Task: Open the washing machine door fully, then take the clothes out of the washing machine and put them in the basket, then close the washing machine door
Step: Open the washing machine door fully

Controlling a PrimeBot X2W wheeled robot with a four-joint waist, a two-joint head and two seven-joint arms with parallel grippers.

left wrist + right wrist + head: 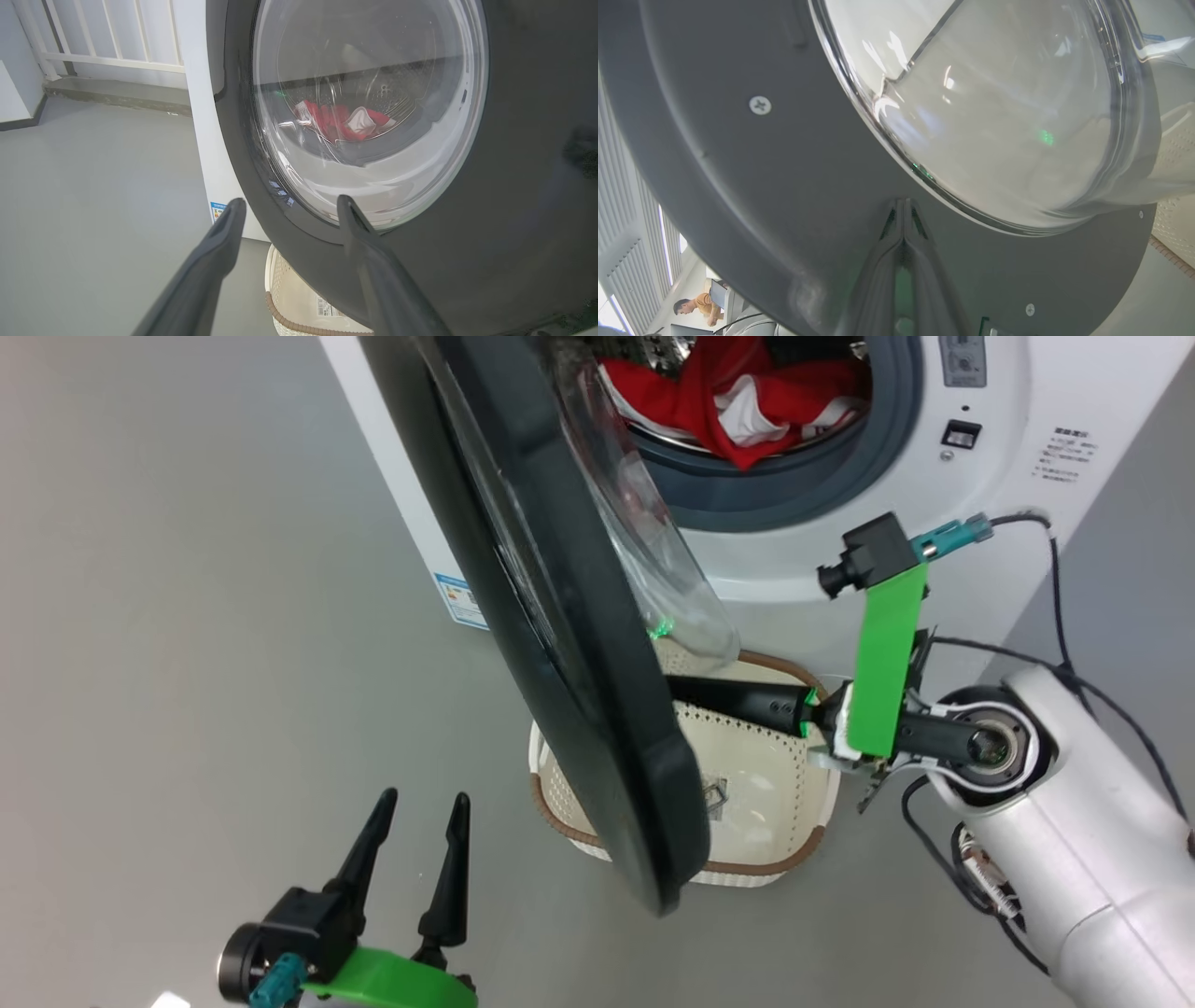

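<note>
The washing machine (pixel 1018 420) stands at the top with its door (pixel 560 644) swung partly out, edge-on to me. Red and white clothes (pixel 738 401) lie in the drum. The cream basket (pixel 775 821) sits on the floor below the door. My right gripper (pixel 677 689) is shut, holding nothing, its tips pressed against the door's grey inner face (pixel 784 163) just under the glass bowl (pixel 994 116); the right gripper (pixel 903 203) touches it there. My left gripper (pixel 423 798) hangs open, apart from the door's outer side. Through the door's window (pixel 369 70), beyond the left gripper (pixel 290 203), I see the clothes (pixel 345 123).
Grey floor (pixel 187 616) spreads to the left of the machine. A white railing (pixel 107 37) and a low step stand far left. Black cables (pixel 1055 588) loop around my right forearm. A person (pixel 698 305) sits far off.
</note>
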